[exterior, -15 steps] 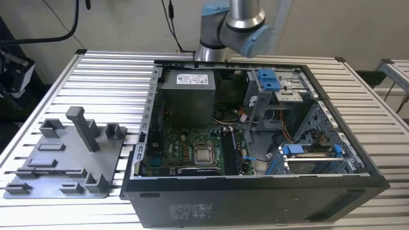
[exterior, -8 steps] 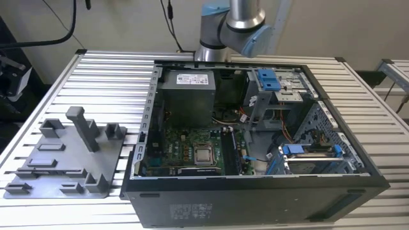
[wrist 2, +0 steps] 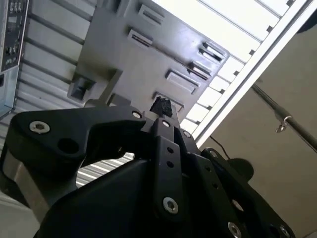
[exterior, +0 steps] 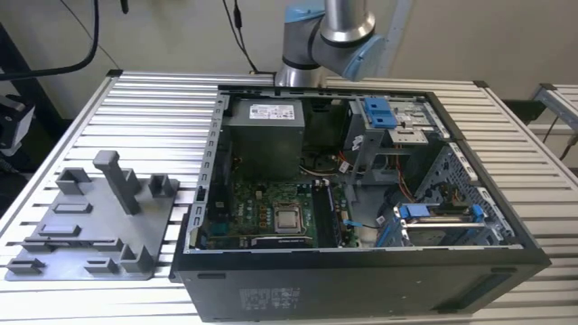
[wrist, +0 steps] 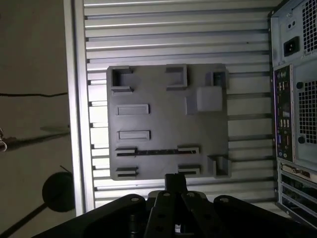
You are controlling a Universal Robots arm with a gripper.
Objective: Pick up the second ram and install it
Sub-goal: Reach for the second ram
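The second ram (wrist: 157, 151) is a thin dark strip standing on edge between two holder blocks of the grey tray (wrist: 163, 119). In the first wrist view my gripper (wrist: 175, 181) hangs well above the tray, looking straight down, with its tips over the tray's edge close to the ram's row. Its black fingertips (wrist 2: 161, 106) meet in the second wrist view with nothing between them, so it is shut. The tray (exterior: 91, 223) lies on the slatted table at the exterior view's left, beside the open computer case (exterior: 361, 203).
The green motherboard (exterior: 271, 210), with long black slots (exterior: 331, 213), lies in the case floor beside a power supply (exterior: 262, 135) and blue drive brackets (exterior: 380, 112). A tall post (exterior: 119, 179) rises from the tray. The case's rear panel (wrist: 297, 99) borders the tray.
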